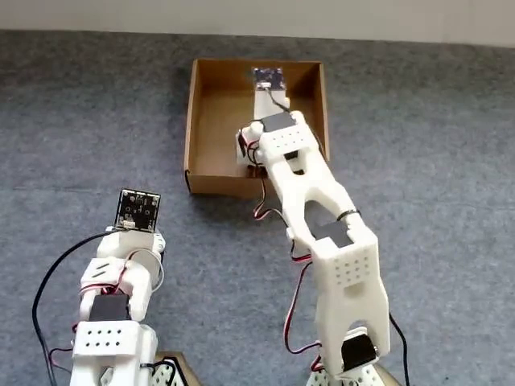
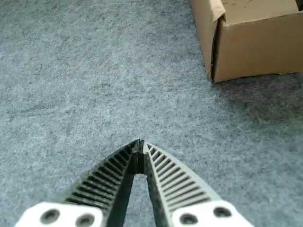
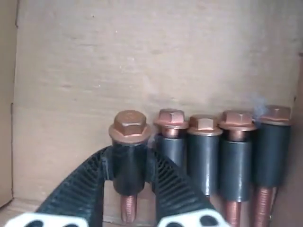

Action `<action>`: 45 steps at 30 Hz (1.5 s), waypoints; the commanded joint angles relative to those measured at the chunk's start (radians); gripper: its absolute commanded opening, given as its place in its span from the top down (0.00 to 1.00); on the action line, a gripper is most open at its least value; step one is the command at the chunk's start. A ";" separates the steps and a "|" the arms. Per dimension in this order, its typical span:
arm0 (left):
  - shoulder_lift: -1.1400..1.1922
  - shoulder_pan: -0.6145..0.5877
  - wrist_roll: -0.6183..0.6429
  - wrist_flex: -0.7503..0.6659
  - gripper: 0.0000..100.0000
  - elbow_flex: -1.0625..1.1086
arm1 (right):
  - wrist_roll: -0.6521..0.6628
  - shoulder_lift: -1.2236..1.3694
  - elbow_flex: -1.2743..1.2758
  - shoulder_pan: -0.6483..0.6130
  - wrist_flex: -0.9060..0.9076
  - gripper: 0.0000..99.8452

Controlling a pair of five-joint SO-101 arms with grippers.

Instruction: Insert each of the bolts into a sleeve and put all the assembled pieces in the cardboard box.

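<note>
The left arm (image 1: pixel 113 297) sits short of the cardboard box (image 1: pixel 191 121), off its near-left corner. The left claw (image 2: pixel 138 156) hangs over the grey bench (image 2: pixel 94 71) with its two ribbed fingers pressed together at the tips and nothing between them. From there the box corner shows just ahead and to one side.

The right arm (image 1: pixel 322 217) stretches over the near wall of the box and in toward its far wall. Inside the box, the right claw (image 3: pixel 129 163) is clamped on the dark sleeve (image 3: pixel 128 165) of one assembled piece. Its copper bolt (image 3: pixel 129 124) runs through the sleeve, the hexagonal head out at one end and the threaded tip out at the other.

Just beside the held piece, four more assembled pieces (image 3: pixel 204 161) lie in a row on the box floor (each a copper bolt in a dark sleeve). They sit side by side, touching or nearly so, heads all pointing the same way. The last one rests next to a box wall.
</note>
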 commanded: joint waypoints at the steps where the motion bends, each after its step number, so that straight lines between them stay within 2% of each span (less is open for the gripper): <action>1: -0.001 0.013 -0.009 0.002 0.99 0.022 | -0.005 -0.015 -0.050 0.008 0.002 0.99; 9: -0.001 0.013 -0.009 0.002 0.99 0.022 | -0.012 -0.013 -0.048 -0.019 0.039 0.83; 18: -0.001 0.013 -0.009 0.002 0.99 0.022 | -0.008 -0.031 -0.077 -0.021 0.044 0.83; 30: -0.001 0.013 -0.009 0.002 0.99 0.022 | -0.005 -0.321 -0.240 0.074 0.372 0.87; 38: -0.001 0.013 -0.009 0.002 0.99 0.022 | -0.005 -0.584 -0.236 0.090 0.593 0.87; 45: -0.001 0.013 -0.009 0.002 0.99 0.022 | -0.005 -0.789 -0.214 0.094 0.714 0.88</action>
